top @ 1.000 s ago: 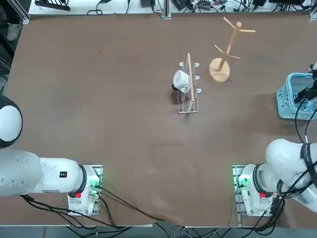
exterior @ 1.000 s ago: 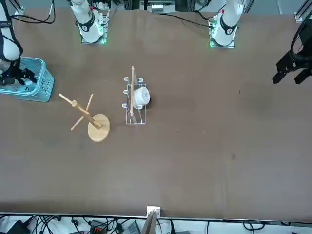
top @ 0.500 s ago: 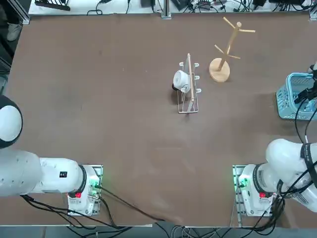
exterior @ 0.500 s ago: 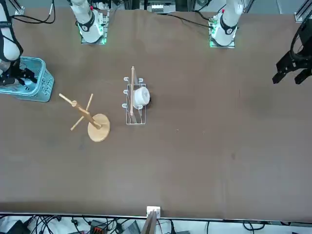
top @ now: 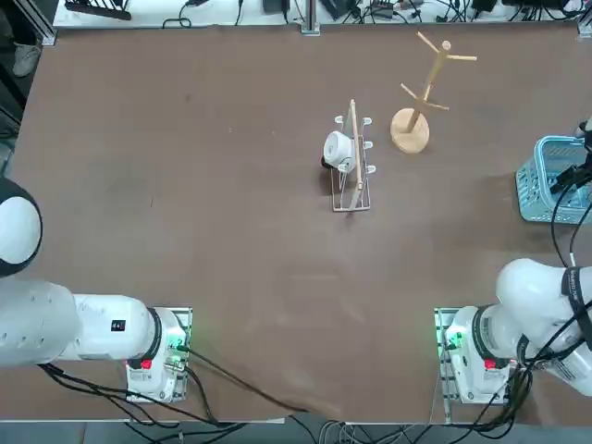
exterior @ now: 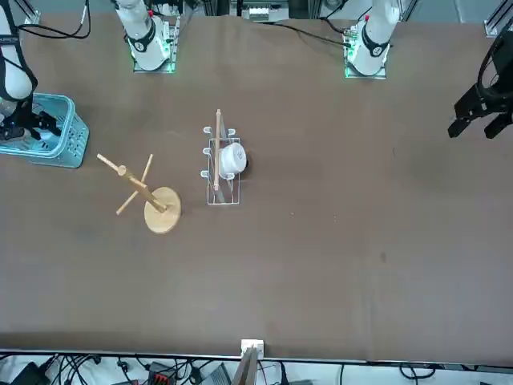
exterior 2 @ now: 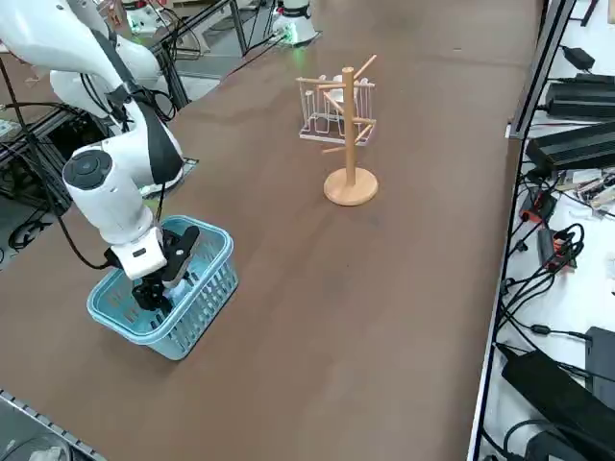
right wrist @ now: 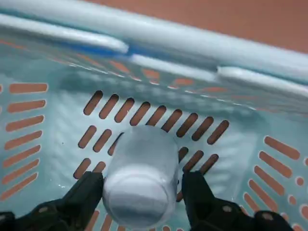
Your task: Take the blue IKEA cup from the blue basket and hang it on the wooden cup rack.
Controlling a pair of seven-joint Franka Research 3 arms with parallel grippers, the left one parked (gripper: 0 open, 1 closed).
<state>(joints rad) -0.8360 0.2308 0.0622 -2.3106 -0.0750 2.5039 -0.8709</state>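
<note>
- Right gripper [right wrist: 139, 185] is down inside the blue basket [right wrist: 202, 57], fingers [right wrist: 84, 192] spread apart w/ the blue IKEA cup [right wrist: 139, 178] lying on its side betw. them.
- Cup rests on the slotted basket floor, closed bottom facing the wrist cam; each finger sits just beside a cup wall. Can't tell if pads actually touch yet – looks like no squeeze so far.
- Step in hand, I'd say: closing on the cup. To do it well: keep the cup centred betw. the fingers and close gently; it's round plastic and could roll or squirt out.
- After the grasp, prob. lift straight up to clear the basket rim before heading off.
- Wooden cup rack [exterior 2: 349, 125] stands well away from the gripper, across the table, pegs bare; a wire-frame rack [exterior 2: 332, 110] w/ a white cup [top: 337, 148] is just past it.
</note>
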